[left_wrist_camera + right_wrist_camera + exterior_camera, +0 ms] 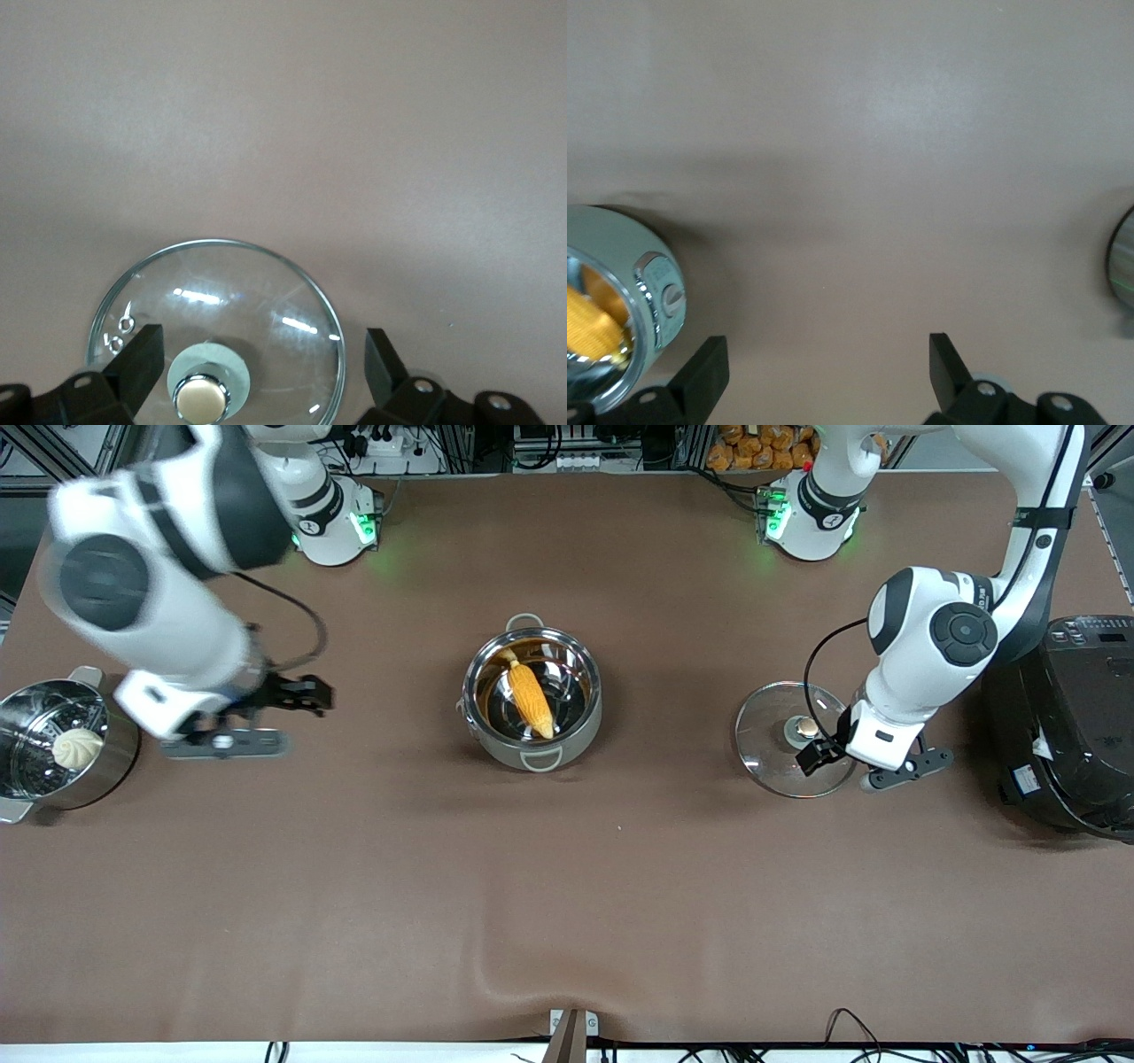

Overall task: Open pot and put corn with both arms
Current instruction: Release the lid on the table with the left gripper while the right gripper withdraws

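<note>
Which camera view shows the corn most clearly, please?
The front view: the whole corn lies inside the open pot. The right wrist view shows only a yellow sliver at its edge; the left wrist view shows none.

Both arms are glossy white shells with dark grey joint bands and round dark grey caps at the joints. Their bases glow green. A thin black cable loops from each forearm down to the wrist. The left end effector (826, 755) and right end effector (306, 693) are black, with blocky black fingers (140, 356) and small silver screws beside a grey camera bracket.
</note>
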You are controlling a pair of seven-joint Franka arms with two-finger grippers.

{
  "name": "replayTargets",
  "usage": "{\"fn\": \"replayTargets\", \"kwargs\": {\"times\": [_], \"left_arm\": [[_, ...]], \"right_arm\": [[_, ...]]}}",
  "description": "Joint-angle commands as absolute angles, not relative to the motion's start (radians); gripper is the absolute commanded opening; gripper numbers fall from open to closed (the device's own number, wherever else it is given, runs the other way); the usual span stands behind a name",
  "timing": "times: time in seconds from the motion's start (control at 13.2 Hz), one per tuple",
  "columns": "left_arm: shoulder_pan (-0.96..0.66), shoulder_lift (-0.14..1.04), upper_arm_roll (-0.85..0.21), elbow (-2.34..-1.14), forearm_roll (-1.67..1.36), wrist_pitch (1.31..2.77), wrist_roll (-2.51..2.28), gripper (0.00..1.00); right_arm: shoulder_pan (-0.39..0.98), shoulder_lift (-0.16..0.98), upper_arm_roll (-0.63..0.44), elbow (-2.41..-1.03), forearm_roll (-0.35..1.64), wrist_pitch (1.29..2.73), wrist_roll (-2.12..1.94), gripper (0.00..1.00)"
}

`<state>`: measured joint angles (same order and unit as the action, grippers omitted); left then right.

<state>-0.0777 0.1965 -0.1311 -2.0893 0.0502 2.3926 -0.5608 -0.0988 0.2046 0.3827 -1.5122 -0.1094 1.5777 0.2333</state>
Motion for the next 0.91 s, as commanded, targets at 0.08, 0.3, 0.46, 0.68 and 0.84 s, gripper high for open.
{"fn": "replayTargets", "kwargs": {"times": [0.08, 0.3, 0.46, 0.68, 0.84], "left_arm": [[-0.109, 0.27, -0.135, -1.921, 0.051, 2.245, -0.54, 1.0], [-0.129, 0.313, -0.135, -1.804, 0.052, 2.099, -0.542, 1.0], [-0.127, 0.31, -0.135, -1.792, 0.052, 2.073, -0.538, 1.0], [-0.124, 0.276, -0.143, -1.712, 0.052, 1.949, -0.534, 1.0], [-0.117, 0.265, -0.144, -1.623, 0.052, 1.852, -0.525, 1.0]], "right_arm": [[-0.098, 0.071, 0.24, -1.545, -0.032, 1.522, 0.068, 1.0], [-0.092, 0.008, 0.175, -1.545, 0.005, 1.476, 0.043, 1.0], [-0.039, -0.029, 0.111, -1.549, 0.006, 1.47, 0.037, 1.0], [0.008, -0.061, 0.055, -1.555, 0.006, 1.441, 0.016, 1.0], [-0.005, -0.067, 0.048, -1.554, 0.009, 1.436, -0.035, 1.0]]}}
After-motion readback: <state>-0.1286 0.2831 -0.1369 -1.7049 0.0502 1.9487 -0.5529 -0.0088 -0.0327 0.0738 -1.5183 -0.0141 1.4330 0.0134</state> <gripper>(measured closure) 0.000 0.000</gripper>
